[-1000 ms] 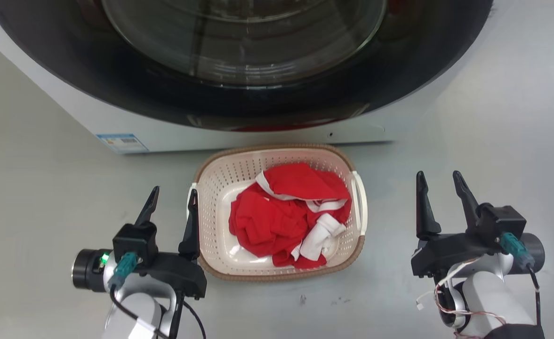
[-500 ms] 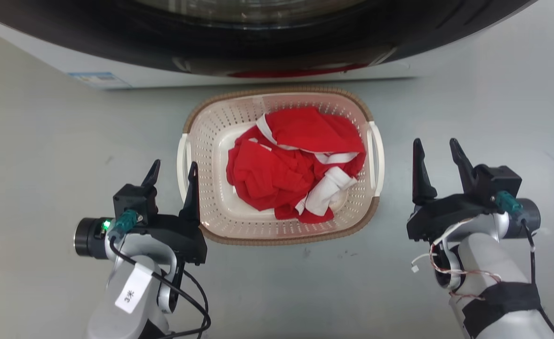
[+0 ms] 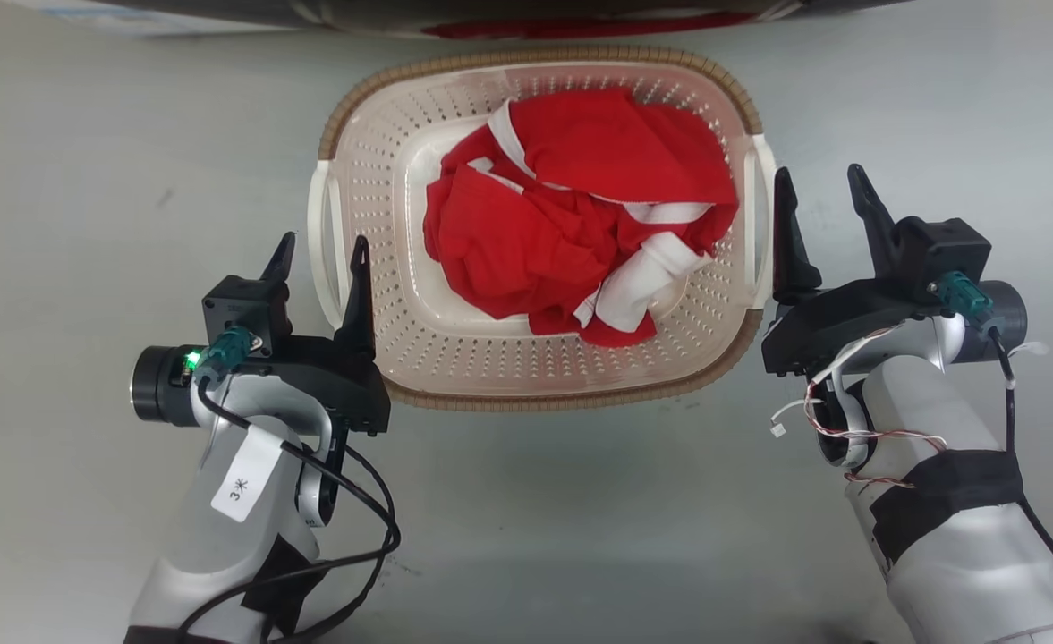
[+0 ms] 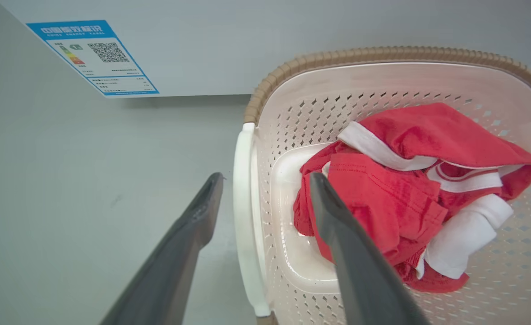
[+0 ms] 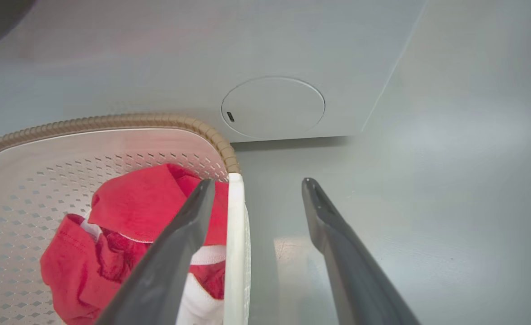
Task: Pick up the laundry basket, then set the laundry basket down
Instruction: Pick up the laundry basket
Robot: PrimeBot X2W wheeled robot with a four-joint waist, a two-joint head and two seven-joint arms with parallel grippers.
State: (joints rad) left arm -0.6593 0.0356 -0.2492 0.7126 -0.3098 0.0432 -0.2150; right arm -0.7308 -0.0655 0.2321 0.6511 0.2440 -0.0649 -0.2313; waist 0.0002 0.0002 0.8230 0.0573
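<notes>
The laundry basket (image 3: 535, 398), centre frame, looks light and stiff, best gripped at its white side handles (image 3: 318, 234), where left gripper (image 3: 325, 240) and right gripper (image 3: 818, 171) hover with fingers apart

The left gripper (image 3: 323, 243) points forward, its two dark fingers spread apart. The right gripper (image 3: 818, 174) mirrors it, fingers equally parted.

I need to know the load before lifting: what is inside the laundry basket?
Inside the laundry basket lies crumpled red clothing with white trim, covering most of its floor. Whether anything lies beneath the cloth cannot be seen.
</notes>
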